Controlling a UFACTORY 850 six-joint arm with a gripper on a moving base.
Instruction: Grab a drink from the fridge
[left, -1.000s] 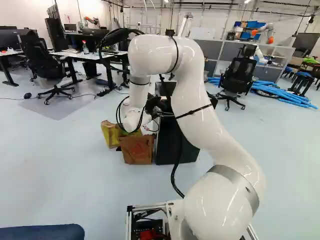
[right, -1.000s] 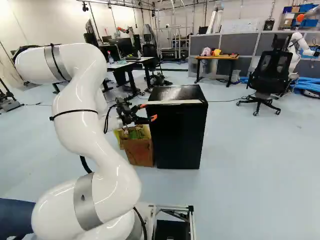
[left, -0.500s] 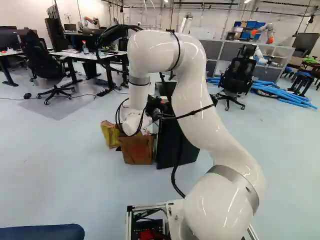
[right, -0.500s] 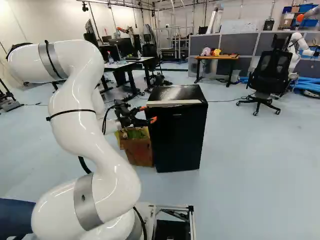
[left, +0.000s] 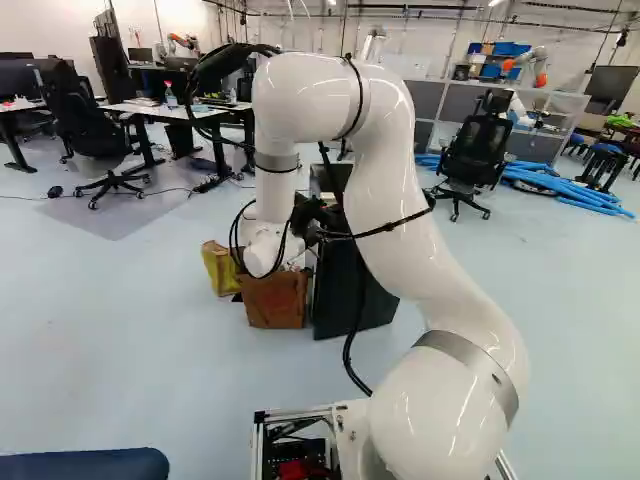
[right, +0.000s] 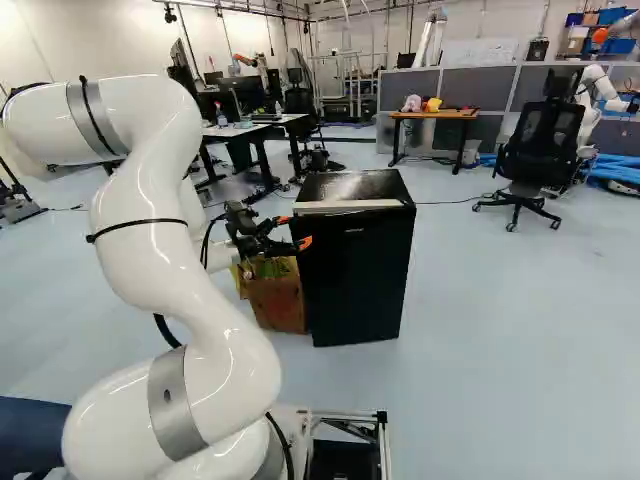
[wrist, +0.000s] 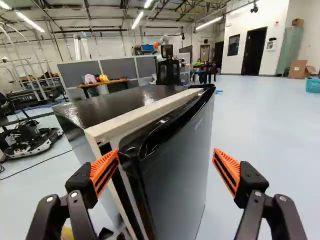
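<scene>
At the near left edge of the black fridge (right: 370, 280), in the right base view, is the gripper (right: 295, 231). The wrist view shows the gripper (wrist: 166, 155) wide open, one orange pad (wrist: 104, 170) at the gap behind the edge of the fridge door (wrist: 172, 175), the other out in front of the door's face. A narrow gap separates door and pale-rimmed body (wrist: 142, 116), so the door stands slightly ajar. Whether the pad touches it I cannot tell. The inside and any drink are hidden.
Beside the fridge stand a brown box (right: 277, 300) and a yellow bag (left: 220, 268). Farther off are an orange-topped table (right: 433, 114), an office chair (right: 541, 150) and another robot (right: 597, 95). A dark blue padded edge (left: 85, 465) lies near the base.
The fridge door has swung a little outward, toward the base. My arm has drawn back slightly, its upper bend shifting left in the right base view. The base has not moved.
</scene>
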